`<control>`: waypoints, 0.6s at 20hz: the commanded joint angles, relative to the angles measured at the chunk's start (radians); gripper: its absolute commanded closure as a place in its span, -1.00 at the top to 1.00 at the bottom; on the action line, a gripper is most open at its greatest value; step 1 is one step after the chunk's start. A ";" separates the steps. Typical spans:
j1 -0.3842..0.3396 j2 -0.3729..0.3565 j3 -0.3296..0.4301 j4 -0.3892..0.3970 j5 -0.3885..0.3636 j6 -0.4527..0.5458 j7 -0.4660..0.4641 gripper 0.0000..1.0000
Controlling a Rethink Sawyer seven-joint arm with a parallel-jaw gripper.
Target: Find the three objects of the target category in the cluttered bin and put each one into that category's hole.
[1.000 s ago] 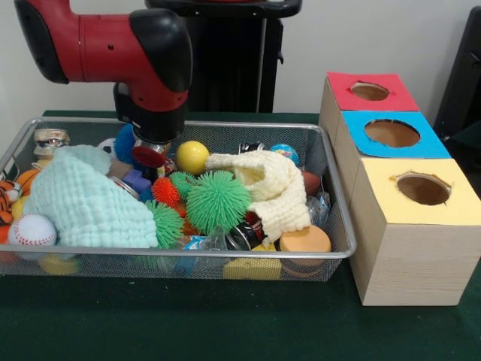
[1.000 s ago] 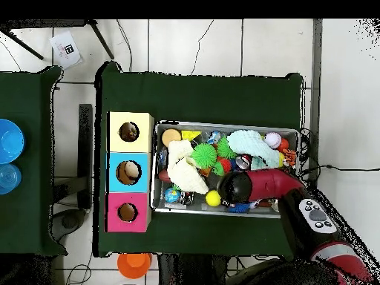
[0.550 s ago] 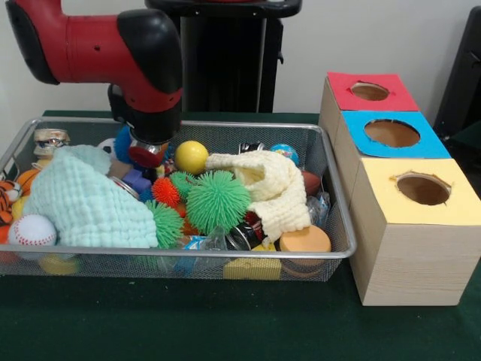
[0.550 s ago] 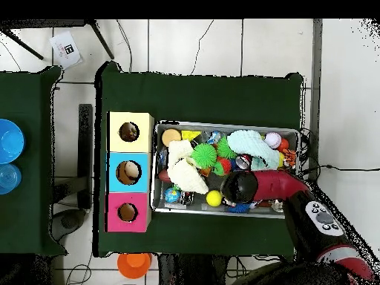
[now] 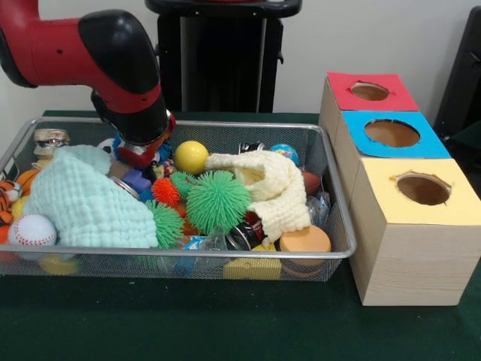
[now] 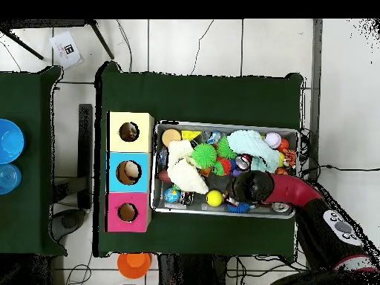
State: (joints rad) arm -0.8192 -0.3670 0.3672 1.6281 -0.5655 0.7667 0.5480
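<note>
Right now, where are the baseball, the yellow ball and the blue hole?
baseball [image 5: 31, 230], front view, its white face
yellow ball [image 5: 192, 157], front view, its middle
blue hole [image 5: 391, 133], front view, its dark opening

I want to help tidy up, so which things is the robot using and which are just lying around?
For the job: wire bin, toys inside it, yellow box, blue box, red box, robot arm.
Just lying about: blue bowls, orange cup, paper tag.
</note>
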 commanded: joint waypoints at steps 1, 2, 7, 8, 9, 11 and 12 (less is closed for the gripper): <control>-0.028 0.065 0.091 0.004 -0.005 0.040 -0.078 1.00; -0.030 0.065 0.092 0.005 -0.010 0.037 -0.078 1.00; -0.047 0.069 0.108 0.017 -0.019 0.016 -0.085 -1.00; -0.050 0.070 0.111 0.019 -0.019 0.011 -0.086 -1.00; -0.053 0.071 0.113 0.021 -0.021 0.008 -0.086 -1.00; -0.058 0.073 0.118 0.023 -0.025 0.002 -0.085 -1.00; -0.060 0.073 0.121 0.025 -0.027 -0.001 -0.085 -1.00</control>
State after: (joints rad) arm -0.8554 -0.3577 0.4076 1.6397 -0.5677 0.7663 0.5480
